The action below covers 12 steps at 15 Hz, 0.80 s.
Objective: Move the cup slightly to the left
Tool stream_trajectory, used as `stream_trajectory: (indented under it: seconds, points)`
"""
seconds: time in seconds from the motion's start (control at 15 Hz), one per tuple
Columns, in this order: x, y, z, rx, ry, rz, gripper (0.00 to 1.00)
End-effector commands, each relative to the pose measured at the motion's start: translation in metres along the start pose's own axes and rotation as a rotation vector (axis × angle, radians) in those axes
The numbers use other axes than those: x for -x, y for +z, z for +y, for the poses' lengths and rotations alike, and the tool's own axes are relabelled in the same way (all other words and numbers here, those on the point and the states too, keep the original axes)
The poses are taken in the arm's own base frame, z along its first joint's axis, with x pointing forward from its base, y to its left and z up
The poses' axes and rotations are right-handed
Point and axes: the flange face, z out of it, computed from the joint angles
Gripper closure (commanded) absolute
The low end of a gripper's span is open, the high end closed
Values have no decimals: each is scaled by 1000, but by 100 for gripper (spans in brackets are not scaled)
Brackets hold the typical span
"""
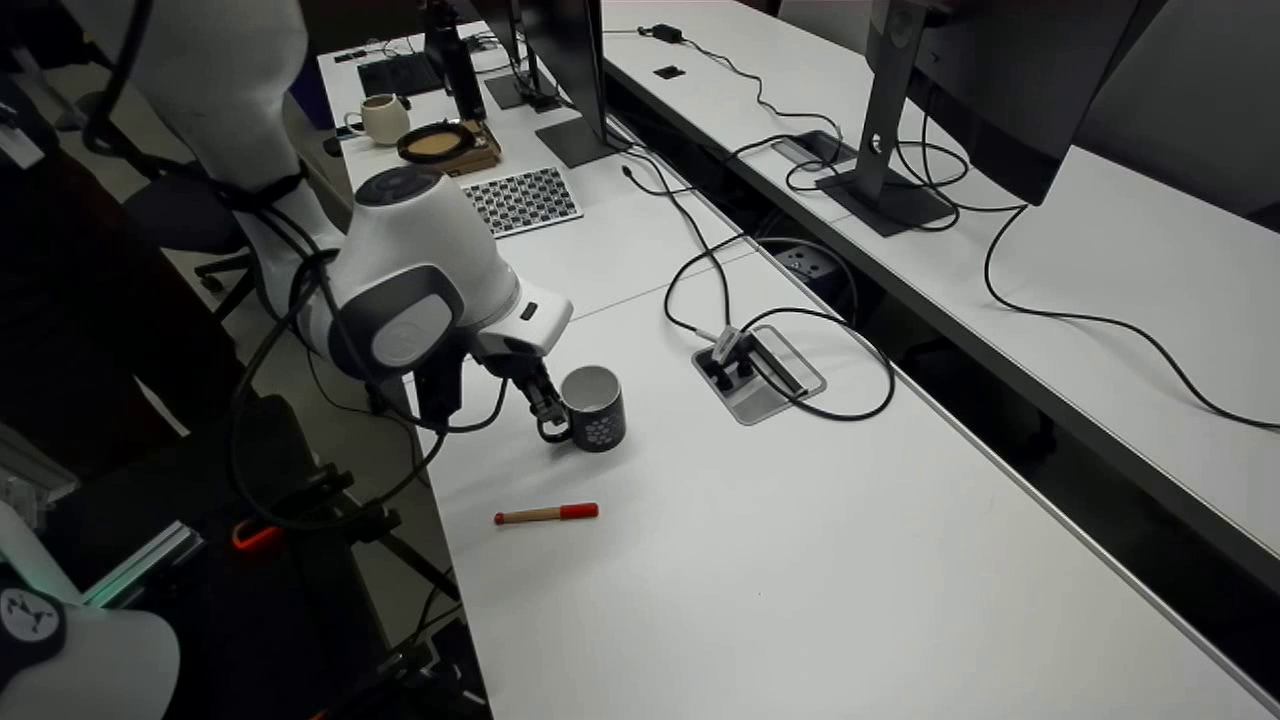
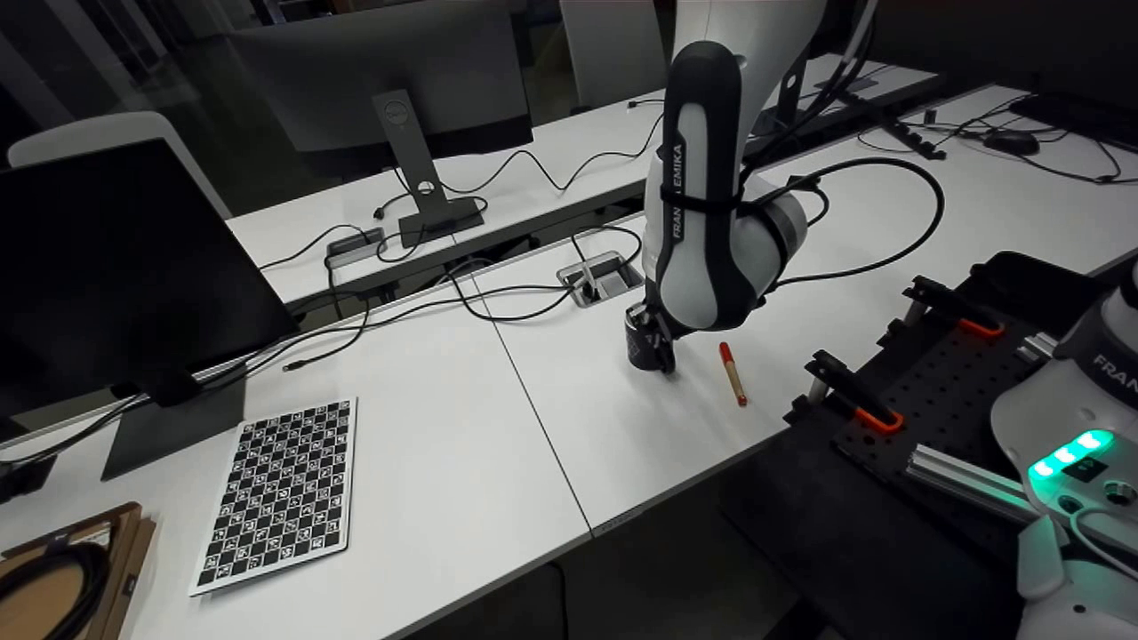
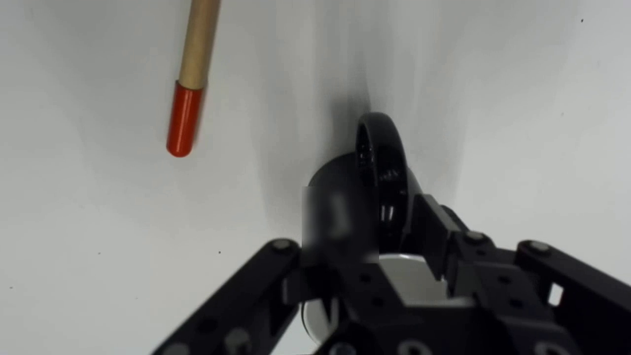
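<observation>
The cup is a small dark grey mug (image 1: 603, 428) with a light grey inside, standing upright on the white table. In an exterior view the mug (image 2: 638, 347) is partly hidden behind the gripper. In the wrist view the mug (image 3: 335, 172) shows its black loop handle (image 3: 392, 182) pointing up the picture. My gripper (image 3: 394, 231) is at the handle side, its fingers apart with the handle between them. A thin gap shows between the right finger and the handle. The left fingertip is blurred. The gripper also shows in both exterior views (image 1: 548, 408) (image 2: 662, 342).
A red-tipped wooden pen (image 1: 547, 514) lies on the table near the mug. A socket panel (image 1: 760, 375) with looping black cables lies across from it. A checkered board (image 1: 525, 200), a beige mug (image 1: 385, 120) and monitors stand farther along. The table edge (image 2: 676, 484) is nearby.
</observation>
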Motion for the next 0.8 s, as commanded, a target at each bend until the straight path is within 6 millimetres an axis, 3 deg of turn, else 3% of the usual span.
stream_trajectory:
  seconds: [0.0,0.27,0.47,0.73]
  points:
    - [-1,-4,7,-7,-38,27,28]
    - [-12,-15,15,-6,-54,74,1]
    - [-25,-29,23,-7,-63,133,0]
    - [-60,-59,18,-29,-104,200,0]
